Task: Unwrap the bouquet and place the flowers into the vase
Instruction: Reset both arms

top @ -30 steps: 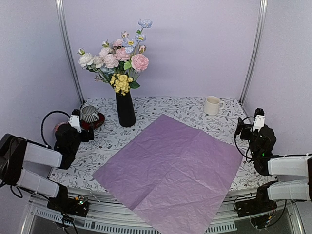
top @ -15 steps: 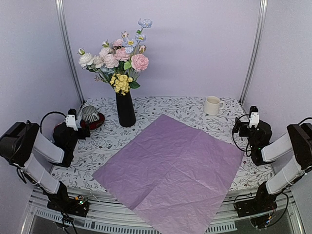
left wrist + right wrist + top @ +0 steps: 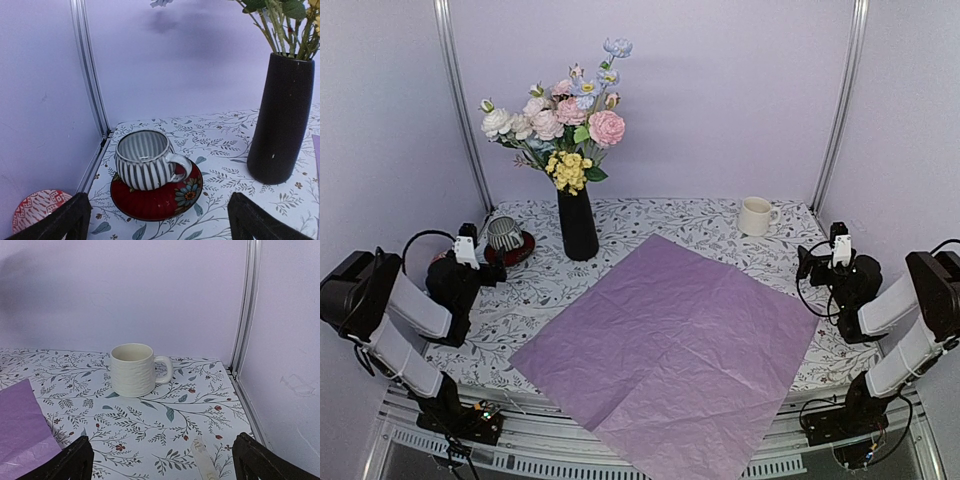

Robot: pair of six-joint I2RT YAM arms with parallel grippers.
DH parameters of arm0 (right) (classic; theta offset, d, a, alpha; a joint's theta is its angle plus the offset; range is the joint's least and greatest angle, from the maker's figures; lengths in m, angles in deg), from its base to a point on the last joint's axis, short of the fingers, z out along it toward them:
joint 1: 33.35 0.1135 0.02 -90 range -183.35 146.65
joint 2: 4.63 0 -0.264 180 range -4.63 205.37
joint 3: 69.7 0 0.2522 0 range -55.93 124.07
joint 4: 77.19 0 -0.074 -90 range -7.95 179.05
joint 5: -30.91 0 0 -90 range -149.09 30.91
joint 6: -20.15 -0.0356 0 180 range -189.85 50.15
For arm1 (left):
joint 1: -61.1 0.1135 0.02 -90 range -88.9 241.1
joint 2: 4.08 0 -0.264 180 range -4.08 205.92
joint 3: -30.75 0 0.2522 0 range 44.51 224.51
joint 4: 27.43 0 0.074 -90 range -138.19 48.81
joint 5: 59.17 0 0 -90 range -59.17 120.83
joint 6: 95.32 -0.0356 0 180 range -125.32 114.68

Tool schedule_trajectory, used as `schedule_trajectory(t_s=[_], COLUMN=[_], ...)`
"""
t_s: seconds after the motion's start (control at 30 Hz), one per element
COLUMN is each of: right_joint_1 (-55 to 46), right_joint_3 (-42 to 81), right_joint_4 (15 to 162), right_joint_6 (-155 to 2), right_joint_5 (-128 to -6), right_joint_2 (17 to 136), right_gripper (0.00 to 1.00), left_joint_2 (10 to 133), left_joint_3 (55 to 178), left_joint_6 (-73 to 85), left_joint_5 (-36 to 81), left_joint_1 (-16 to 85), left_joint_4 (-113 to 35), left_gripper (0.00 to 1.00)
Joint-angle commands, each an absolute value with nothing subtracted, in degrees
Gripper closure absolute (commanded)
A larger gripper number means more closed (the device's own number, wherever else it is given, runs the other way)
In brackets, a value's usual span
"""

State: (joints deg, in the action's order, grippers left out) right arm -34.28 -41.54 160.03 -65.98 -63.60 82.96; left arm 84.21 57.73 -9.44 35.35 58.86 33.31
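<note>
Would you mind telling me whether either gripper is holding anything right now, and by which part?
Nothing is held: the left gripper and the right gripper both stand open and empty.

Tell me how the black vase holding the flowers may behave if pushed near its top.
The vase is tall and slim, with a wide bunch of flowers spreading above it, so it probably tips easily under a high push. Its matte surface likely gives fair grip. The flowers spread more to the left, so it may fall that way.
</note>
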Motion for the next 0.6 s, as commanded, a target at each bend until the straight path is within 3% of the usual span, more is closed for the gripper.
schedule_trajectory(t_s=[0.0,0.57], right_joint_1=[-34.6,-34.5], right_joint_3=[-42.2,-42.1], right_joint_4=[163.3,163.0], right_joint_6=[-66.2,-66.4], right_joint_5=[-65.1,-64.2], right_joint_2=[83.4,83.3], right_gripper=[0.01,0.01], left_joint_2=[84.5,84.6], left_joint_3=[57.0,57.0], left_joint_6=[-9.9,-10.0], left_joint_5=[35.0,35.2], left_joint_1=[58.6,58.4], left_joint_4=[36.0,35.9], left_gripper=[0.02,0.02])
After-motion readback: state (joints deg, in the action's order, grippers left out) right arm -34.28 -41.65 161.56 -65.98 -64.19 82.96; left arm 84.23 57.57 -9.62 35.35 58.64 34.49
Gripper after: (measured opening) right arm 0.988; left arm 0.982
